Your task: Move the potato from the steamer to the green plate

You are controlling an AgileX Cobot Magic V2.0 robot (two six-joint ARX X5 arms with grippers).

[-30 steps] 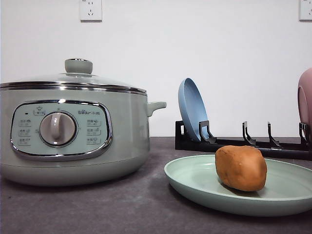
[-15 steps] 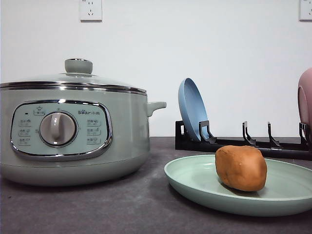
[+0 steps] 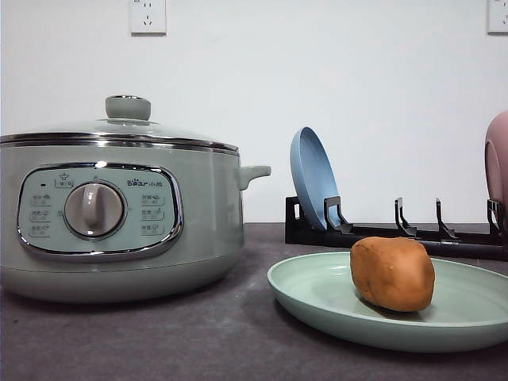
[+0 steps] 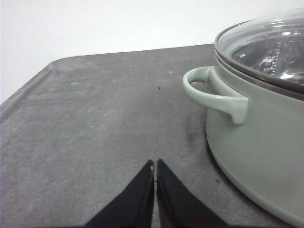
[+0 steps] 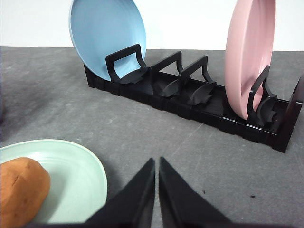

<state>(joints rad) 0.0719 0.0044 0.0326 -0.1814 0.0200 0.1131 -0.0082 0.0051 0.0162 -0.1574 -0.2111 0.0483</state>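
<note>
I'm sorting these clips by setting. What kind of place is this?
Probably a staged kitchen tabletop: an electric steamer, a black dish rack holding a blue plate and pink dish, plus wall sockets on a bare wall.

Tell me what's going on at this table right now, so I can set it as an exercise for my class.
Nothing is being handled at this moment. The potato sits on the green plate, beside the steamer, whose glass lid is on. Behind the plate, a black rack holds a blue plate and a pink dish upright. The left claw is shut and empty over the grey table near the steamer's handle; the right claw is shut and empty next to the green plate. The transfer looks finished.
</note>
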